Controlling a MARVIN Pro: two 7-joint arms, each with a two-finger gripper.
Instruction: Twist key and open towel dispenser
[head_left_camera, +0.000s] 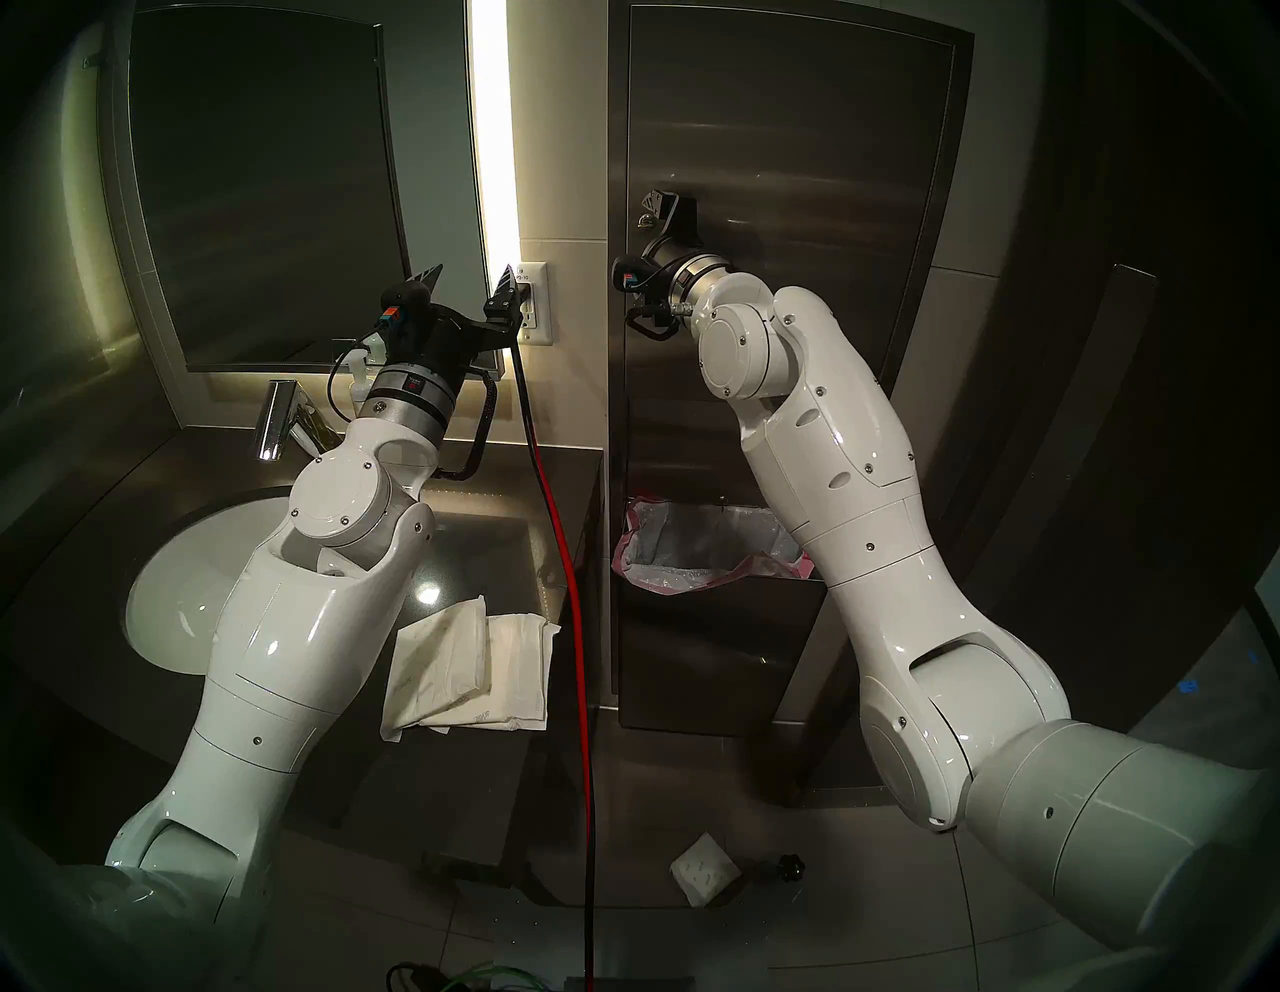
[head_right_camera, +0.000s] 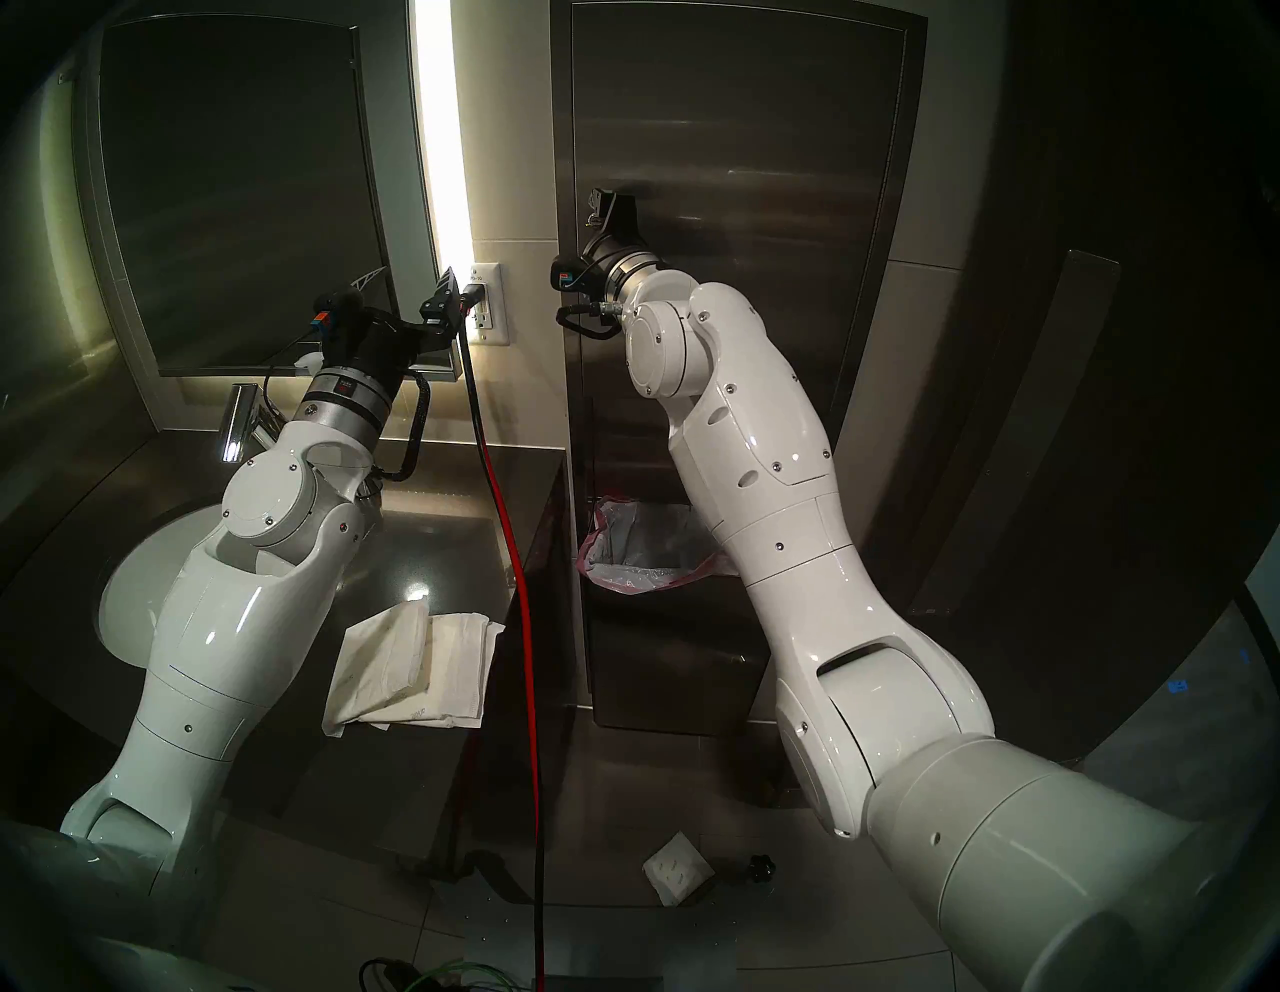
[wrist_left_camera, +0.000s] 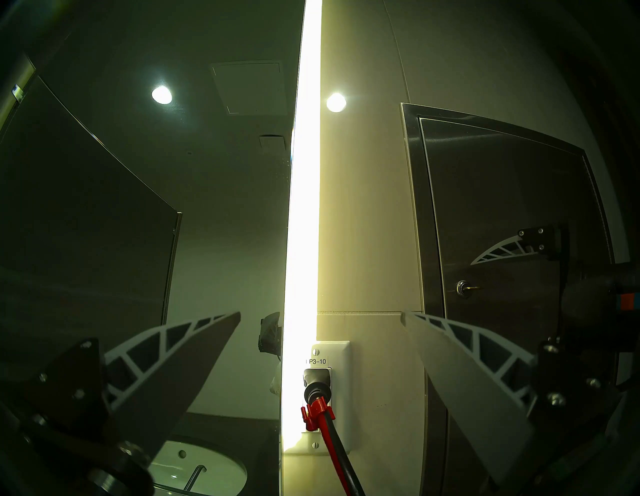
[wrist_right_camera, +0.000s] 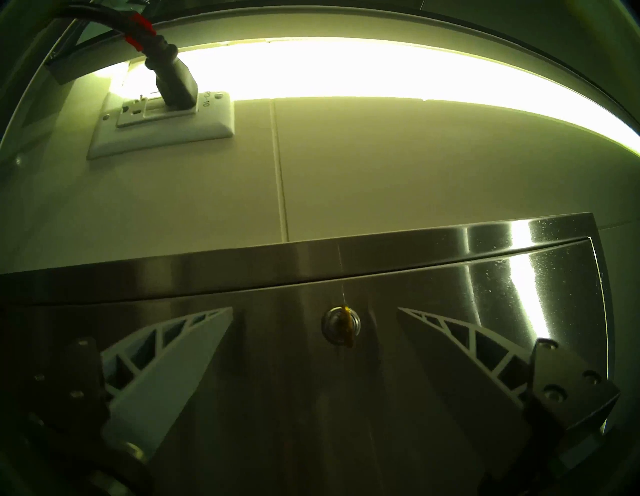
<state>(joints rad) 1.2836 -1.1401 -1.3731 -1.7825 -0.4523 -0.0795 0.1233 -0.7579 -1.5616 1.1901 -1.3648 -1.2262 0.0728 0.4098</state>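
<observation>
The towel dispenser (head_left_camera: 796, 208), a tall brushed-steel cabinet set into the wall to the right of the glowing light strip (head_left_camera: 495, 125), has its long flat door shut, and the brass key (wrist_right_camera: 347, 324) sits in the round silver lock (wrist_right_camera: 334, 325) near the door's left edge. The right pincer (wrist_right_camera: 315, 313) is raised in front of that lock with its two ribbed white fingers (wrist_right_camera: 194, 332) spread wide on either side of the key, touching neither it nor the door as far as the right wrist view shows. The left pincer (head_left_camera: 471, 277) is also spread and empty, held up well to the left between the mirror (head_left_camera: 263, 180) and the white wall outlet (head_left_camera: 537, 301), where a black plug with a red-and-black cable (head_left_camera: 568, 568) hangs down past the tabletop (head_left_camera: 478, 540). On the tabletop beside the white sink basin (head_left_camera: 180, 596) lie folded paper towels (head_left_camera: 471, 665). Below the dispenser door, a steel bin holds a clear liner with a pink rim (head_left_camera: 699, 554), partly hidden by the right arm.
</observation>
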